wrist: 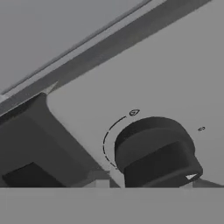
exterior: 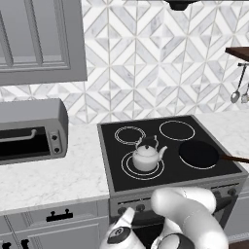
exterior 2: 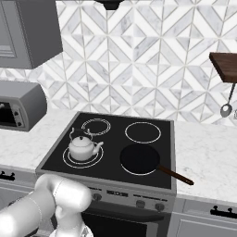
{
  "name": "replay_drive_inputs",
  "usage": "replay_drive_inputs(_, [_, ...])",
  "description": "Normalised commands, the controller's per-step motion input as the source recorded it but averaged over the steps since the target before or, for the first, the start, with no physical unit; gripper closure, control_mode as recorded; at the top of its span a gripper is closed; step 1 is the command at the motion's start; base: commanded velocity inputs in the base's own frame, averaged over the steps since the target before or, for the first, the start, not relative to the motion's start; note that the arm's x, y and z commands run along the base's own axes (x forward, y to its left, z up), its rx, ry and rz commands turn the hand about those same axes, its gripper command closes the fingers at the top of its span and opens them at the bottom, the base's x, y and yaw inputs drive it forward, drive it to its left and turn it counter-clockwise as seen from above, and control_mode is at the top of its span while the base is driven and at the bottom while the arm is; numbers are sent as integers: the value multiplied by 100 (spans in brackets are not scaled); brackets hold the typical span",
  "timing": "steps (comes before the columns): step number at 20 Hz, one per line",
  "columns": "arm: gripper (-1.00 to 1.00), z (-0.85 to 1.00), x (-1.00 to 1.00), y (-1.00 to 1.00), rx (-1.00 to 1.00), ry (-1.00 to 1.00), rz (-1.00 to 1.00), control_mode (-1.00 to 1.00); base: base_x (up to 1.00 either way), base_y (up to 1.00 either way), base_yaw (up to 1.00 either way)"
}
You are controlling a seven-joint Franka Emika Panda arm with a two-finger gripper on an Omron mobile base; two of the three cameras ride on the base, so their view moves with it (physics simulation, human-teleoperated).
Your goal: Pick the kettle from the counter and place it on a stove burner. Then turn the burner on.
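The kettle (exterior: 146,157) is seen standing upright on the stove burner (exterior: 127,168), the largest double-ringed circle at the front left of the black glass cooktop (exterior: 110,154), with its spout turned toward the black pan (exterior: 198,154). In the right base view the kettle (exterior 2: 83,146) is set within the same rings (exterior 2: 67,159), and the pan (exterior 2: 139,159) is placed on the front right circle with its brown handle (exterior 2: 176,176) reaching past the cooktop's edge over the worktop (exterior 2: 208,157). A smaller double ring (exterior: 129,133) and a single ring (exterior: 177,130) are marked behind. A toaster oven (exterior: 30,130) is stood on the worktop (exterior: 58,175) to the left of the cooktop. A dark round knob (wrist: 155,151) on the pale stove front panel (wrist: 175,65) is shown very close in the hand view, with a dashed arc and small marks printed around it. Whether the gripper is wide or narrow cannot be told from the views.
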Motion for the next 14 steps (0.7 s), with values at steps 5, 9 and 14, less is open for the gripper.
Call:
replay_drive_inputs(5, [100, 0, 20, 61, -31, 15, 17, -100, 0, 0, 0])
replay_drive_inputs(9, [100, 0, 24, 67, -29, 11, 26, -100, 0, 0, 0])
replay_drive_inputs(14, [100, 1, 34, 69, -25, 8, 31, -100, 0, 0, 0])
